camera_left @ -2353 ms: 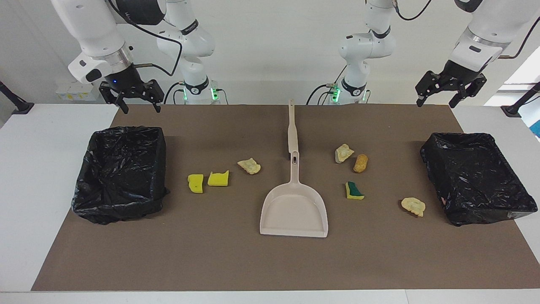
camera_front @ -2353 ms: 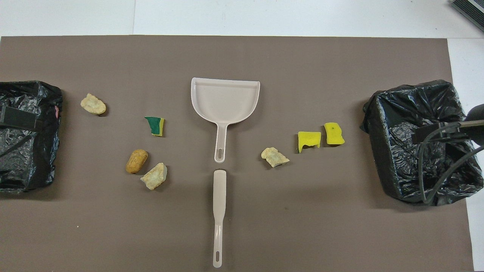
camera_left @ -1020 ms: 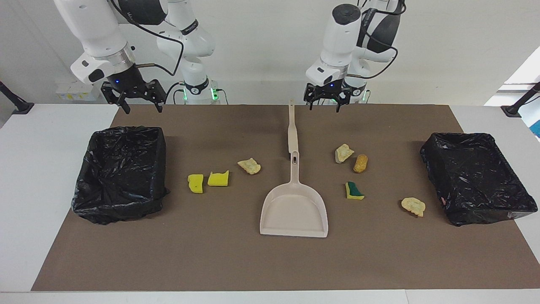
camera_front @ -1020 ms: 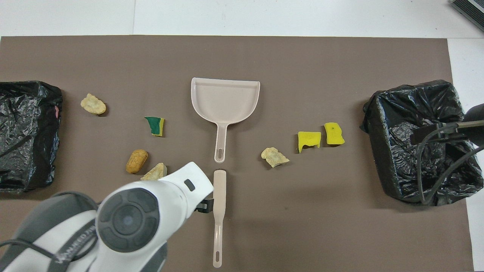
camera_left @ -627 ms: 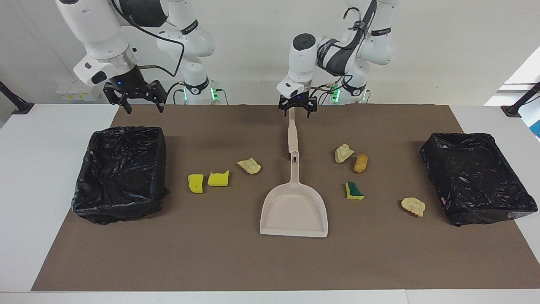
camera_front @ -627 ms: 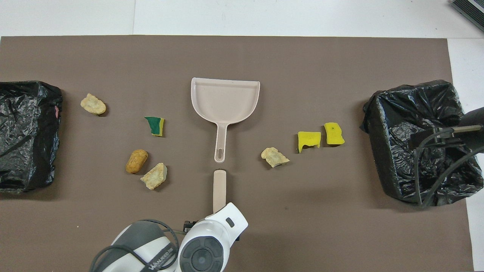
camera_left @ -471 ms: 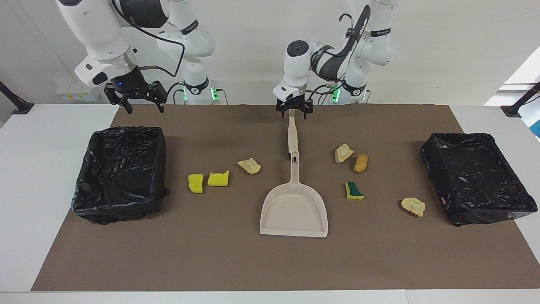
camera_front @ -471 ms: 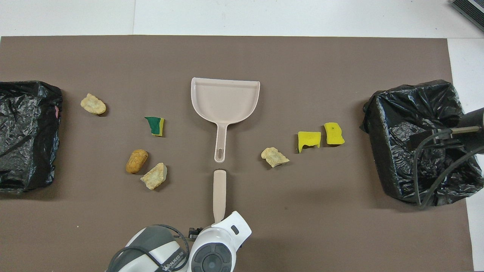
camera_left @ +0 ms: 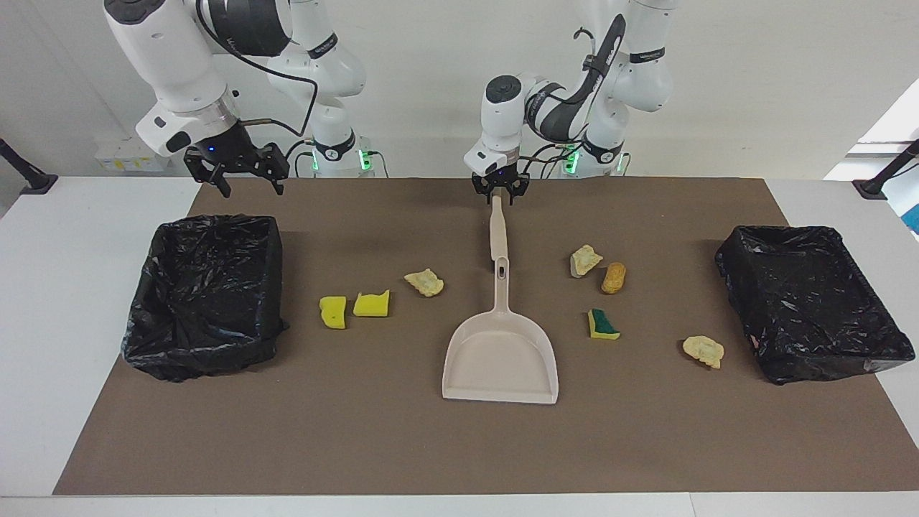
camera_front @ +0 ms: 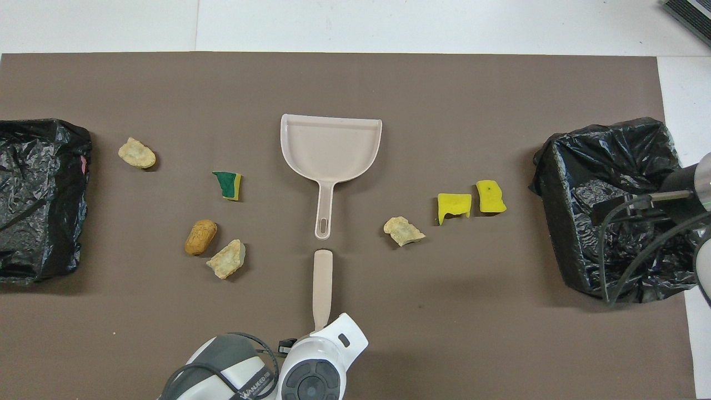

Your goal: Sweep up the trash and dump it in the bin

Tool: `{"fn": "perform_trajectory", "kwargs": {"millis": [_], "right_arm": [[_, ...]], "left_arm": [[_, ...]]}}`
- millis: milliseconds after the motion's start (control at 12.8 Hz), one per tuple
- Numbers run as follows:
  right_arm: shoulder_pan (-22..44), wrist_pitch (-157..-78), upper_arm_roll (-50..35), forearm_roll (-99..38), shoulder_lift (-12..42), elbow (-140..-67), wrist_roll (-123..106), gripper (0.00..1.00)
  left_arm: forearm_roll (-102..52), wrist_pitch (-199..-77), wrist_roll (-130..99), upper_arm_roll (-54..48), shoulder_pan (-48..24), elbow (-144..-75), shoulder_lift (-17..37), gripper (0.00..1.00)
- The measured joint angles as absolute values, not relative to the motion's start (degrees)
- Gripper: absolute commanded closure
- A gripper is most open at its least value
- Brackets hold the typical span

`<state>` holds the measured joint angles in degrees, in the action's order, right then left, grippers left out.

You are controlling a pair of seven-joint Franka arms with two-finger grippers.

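Several scraps of trash lie on the brown mat either side of the beige dustpan [camera_left: 500, 359]: two yellow sponge pieces [camera_left: 333, 312] and a tan chunk [camera_left: 424, 282] toward the right arm's end; a green-backed sponge [camera_left: 603, 324], an orange-brown chunk [camera_left: 613, 277] and two tan chunks [camera_left: 703, 350] toward the left arm's end. A beige sweeping stick [camera_left: 497, 233] lies in line with the dustpan's handle, nearer to the robots. My left gripper [camera_left: 496, 194] is closing on the stick's near end. My right gripper [camera_left: 233, 176] hangs open over the mat's edge by one bin [camera_left: 201, 359].
Two bins lined with black bags stand at the mat's two ends, the second one [camera_left: 826, 359] at the left arm's end. In the overhead view the left arm's wrist [camera_front: 319, 366] covers the stick's near end, and the right arm's cables hang over a bin [camera_front: 605, 166].
The left arm swung in from its end of the table, came down over the stick's near end and began to close its fingers on it. The right gripper drifted slightly toward the middle.
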<state>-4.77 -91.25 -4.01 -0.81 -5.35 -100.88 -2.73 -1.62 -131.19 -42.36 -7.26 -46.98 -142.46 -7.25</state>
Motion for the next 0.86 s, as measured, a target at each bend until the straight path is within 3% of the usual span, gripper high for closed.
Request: {"fn": "perform_trajectory", "kwargs": {"millis": [157,235,627,863], "right_arm": [[-5.4,-91.2,-3.8,-0.8,-5.4,-100.9,-2.7,0.00],[-6.0,-91.2,-3.7,-0.7,-5.4,-100.9,-2.7,0.00],[-5.6,-91.6,-4.2,-0.8,-5.1,-100.3,-2.9,0.00],[-1.7,-96.7,-4.5,-0.9,-1.9,-100.4,-2.3,0.00]], "left_arm": [[-1.6,-131.0,-42.4,-7.1,-47.0,-141.6,-7.5,0.97],[-1.6,-130.5,-42.4,-6.9,-47.0,-140.9,-7.5,1.00],[-1.5,-117.8,-42.4,-5.7,-45.8,-137.9,-9.6,1.00],[0.7,-112.9,-41.9,-5.4,-38.3,-137.6,-13.1,1.00]]}}
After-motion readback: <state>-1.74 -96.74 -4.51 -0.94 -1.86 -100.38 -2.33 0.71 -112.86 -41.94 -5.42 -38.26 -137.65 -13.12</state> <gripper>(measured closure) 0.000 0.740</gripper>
